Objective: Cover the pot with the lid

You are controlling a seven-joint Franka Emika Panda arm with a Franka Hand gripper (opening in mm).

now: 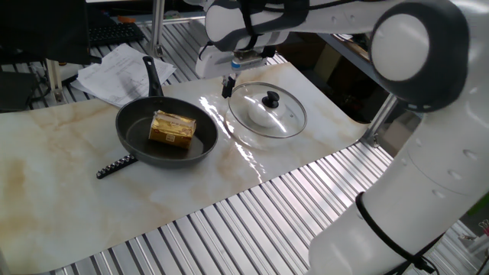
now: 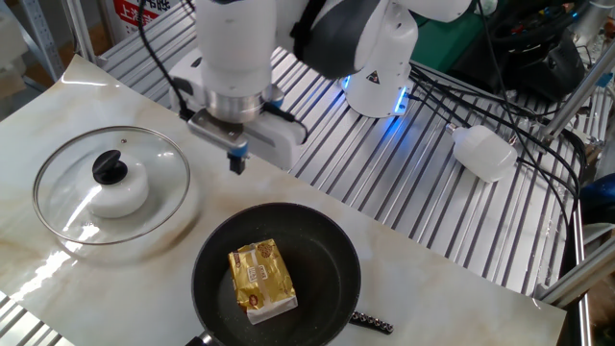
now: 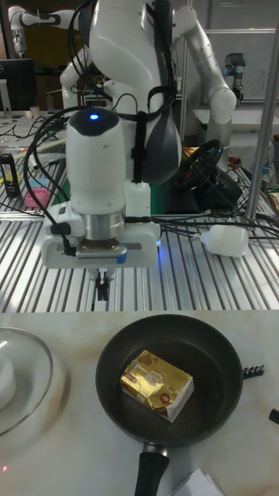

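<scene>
- The end effector (image 1: 227,86) (image 2: 236,160) (image 3: 101,291) points straight down, fingers pressed together with no gap showing; it holds nothing and touches nothing.
- It hangs above the table (image 1: 69,183) (image 2: 163,245) (image 3: 70,457), between lid and pot, closer to the lid's rim.
- In one fixed view the fingertips sit at about 10 o'clock of the lid (image 1: 267,109), just off its metal rim and apart from it.
- In the other fixed view the lid (image 2: 110,185) lies at 8 o'clock of the end effector, and the pot (image 2: 277,279) at 5 o'clock.
- The lid rests raised off the table, black knob (image 1: 270,99) (image 2: 109,169) up, well clear of the pot; a white rounded thing shows beneath the glass under the knob.
- In the tall fixed view only the lid's (image 3: 23,387) right edge shows, at the left border.
- The pot (image 1: 166,131) (image 3: 172,380) stands uncovered on the table, with a gold-wrapped block (image 1: 172,127) (image 2: 260,280) (image 3: 156,384) lying inside.
- Its handle (image 1: 153,75) runs toward 12 o'clock in one fixed view, over a pile of papers (image 1: 114,76).
- A black ridged strip (image 1: 116,166) lies on the table at the pot's 8 o'clock, its end at the pot's edge.
- A white plastic object (image 2: 482,152) (image 3: 226,239) lies on the slatted metal surface, right beside black cables.
</scene>
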